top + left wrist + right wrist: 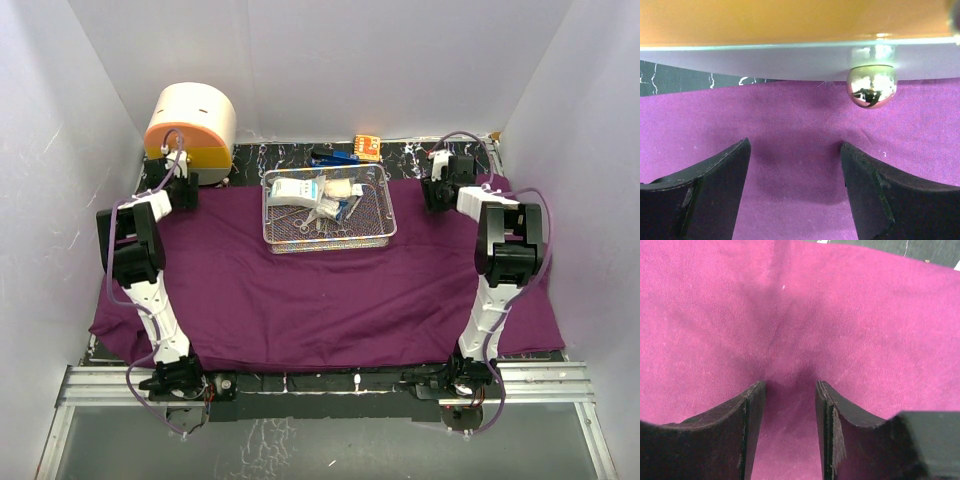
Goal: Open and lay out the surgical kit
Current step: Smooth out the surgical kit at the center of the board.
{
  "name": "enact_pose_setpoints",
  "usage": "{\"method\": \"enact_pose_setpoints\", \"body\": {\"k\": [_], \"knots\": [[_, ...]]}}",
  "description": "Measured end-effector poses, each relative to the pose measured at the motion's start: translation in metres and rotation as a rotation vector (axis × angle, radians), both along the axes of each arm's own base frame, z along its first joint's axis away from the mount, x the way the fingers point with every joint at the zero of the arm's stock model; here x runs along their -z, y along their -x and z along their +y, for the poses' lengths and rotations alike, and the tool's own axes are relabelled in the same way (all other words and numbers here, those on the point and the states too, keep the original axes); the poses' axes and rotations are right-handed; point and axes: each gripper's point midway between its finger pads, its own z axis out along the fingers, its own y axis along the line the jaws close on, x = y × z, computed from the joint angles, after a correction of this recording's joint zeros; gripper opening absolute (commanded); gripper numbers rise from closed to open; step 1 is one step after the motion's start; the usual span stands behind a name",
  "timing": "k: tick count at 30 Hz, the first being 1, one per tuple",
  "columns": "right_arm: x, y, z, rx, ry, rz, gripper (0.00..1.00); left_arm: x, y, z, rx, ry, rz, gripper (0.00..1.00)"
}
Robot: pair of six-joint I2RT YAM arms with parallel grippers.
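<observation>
Reading the overhead view, I find the purple cloth wrap [300, 300] opened flat over the table, its long axis running left to right. The wire-mesh tray [266, 215] sits on the cloth's far centre, open side up, its long axis parallel to the cloth's. The gauze and instruments [322, 200] lie inside the tray, not yet laid out. Each arm reaches to a far corner of the cloth, a placement I judge suited to pulling that edge flat. The left gripper [795, 145] hangs low over the cloth just in front of the cream-and-orange drum [190, 120] (its chrome foot [871, 86] shows close ahead). Its fingers [725, 170] are spread wide, with only flat fabric between them. The right gripper [790, 382] is down on the cloth. Its fingers [752, 405] stand narrow, and creases run into the gap, but no fabric is pinched there.
</observation>
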Motion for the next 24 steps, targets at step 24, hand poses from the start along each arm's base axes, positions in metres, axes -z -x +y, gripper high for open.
{"method": "enact_pose_setpoints", "body": {"k": [24], "knots": [[-0.013,0.06,0.017,-0.032,-0.027,0.188,0.5,-0.051,0.06,-0.034,0.059,0.106,0.005,0.8]]}}
